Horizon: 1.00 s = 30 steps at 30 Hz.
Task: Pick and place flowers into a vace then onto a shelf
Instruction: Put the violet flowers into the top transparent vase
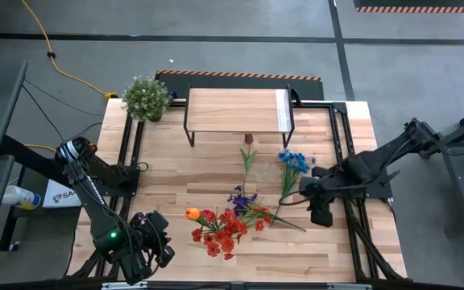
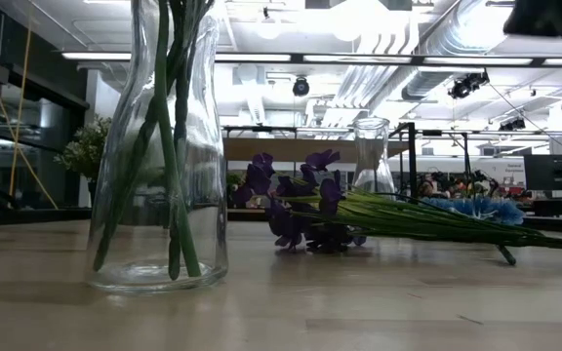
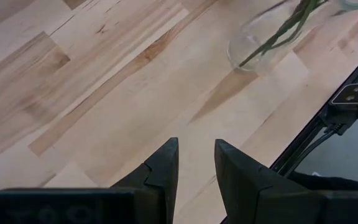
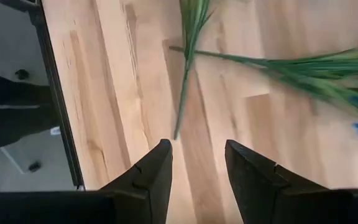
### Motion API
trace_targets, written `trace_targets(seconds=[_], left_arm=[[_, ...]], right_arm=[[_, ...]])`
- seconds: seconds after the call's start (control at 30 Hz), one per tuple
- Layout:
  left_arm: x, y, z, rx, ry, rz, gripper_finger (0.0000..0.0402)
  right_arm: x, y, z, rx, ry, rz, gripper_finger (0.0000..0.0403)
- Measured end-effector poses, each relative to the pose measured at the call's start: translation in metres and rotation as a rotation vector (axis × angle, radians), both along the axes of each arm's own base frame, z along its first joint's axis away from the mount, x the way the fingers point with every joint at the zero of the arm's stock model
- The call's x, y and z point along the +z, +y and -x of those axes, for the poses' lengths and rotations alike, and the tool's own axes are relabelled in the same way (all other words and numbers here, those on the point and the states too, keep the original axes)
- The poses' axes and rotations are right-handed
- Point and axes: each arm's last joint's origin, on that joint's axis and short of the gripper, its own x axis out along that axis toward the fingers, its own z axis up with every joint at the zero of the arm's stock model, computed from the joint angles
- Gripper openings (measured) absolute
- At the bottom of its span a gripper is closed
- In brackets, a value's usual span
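A clear glass vase (image 2: 159,146) stands near the table's front edge with green stems in it; from above, red and orange blooms (image 1: 218,228) cover it. Purple (image 1: 241,198), blue (image 1: 292,159) and dark maroon (image 1: 248,138) flowers lie flat on the table. The shelf (image 1: 236,109) stands at the far middle. My left gripper (image 3: 196,163) hovers open over bare wood left of the vase (image 3: 263,40). My right gripper (image 4: 197,163) hangs open above the table, just short of a stem's cut end (image 4: 178,132), right of the lying flowers.
A bushy potted plant (image 1: 146,97) stands at the far left corner. A second glass vessel (image 2: 372,156) stands behind the purple flowers. Black frame rails (image 1: 129,153) run along both table sides. Bare wood lies in front of the shelf's left half.
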Motion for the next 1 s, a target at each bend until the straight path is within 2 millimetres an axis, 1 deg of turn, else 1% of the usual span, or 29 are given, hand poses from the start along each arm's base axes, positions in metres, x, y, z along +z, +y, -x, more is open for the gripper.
trace_targets(seconds=[0.13, 0.23, 0.3, 0.57, 0.77, 0.83, 1.0], left_arm=[[0.0, 0.0, 0.0, 0.011, -0.003, 0.008, 0.0138], [0.0, 0.0, 0.0, 0.017, -0.001, 0.014, 0.0138], [0.0, 0.0, 0.0, 0.017, 0.002, 0.016, 0.0138], [0.0, 0.0, 0.0, 0.023, 0.005, 0.022, 0.0138], [0.0, 0.0, 0.0, 0.035, 0.005, 0.028, 0.0138], [0.0, 0.0, 0.0, 0.039, 0.004, 0.03, 0.0138], [0.0, 0.0, 0.0, 0.043, 0.004, 0.032, 0.0138]], right_arm=[[-0.035, 0.002, -0.001, 0.002, -0.015, -0.052, 0.0139], [-0.054, 0.0, 0.001, -0.032, -0.055, -0.073, 0.0139], [-0.063, -0.001, 0.002, -0.058, -0.096, -0.09, 0.0139], [-0.093, -0.004, 0.003, -0.147, -0.237, -0.139, 0.0139], [-0.108, -0.003, 0.001, -0.153, -0.319, -0.186, 0.0139], [-0.112, -0.003, 0.002, -0.146, -0.328, -0.2, 0.0139], [-0.124, -0.005, 0.005, -0.148, -0.287, -0.175, 0.0139]])
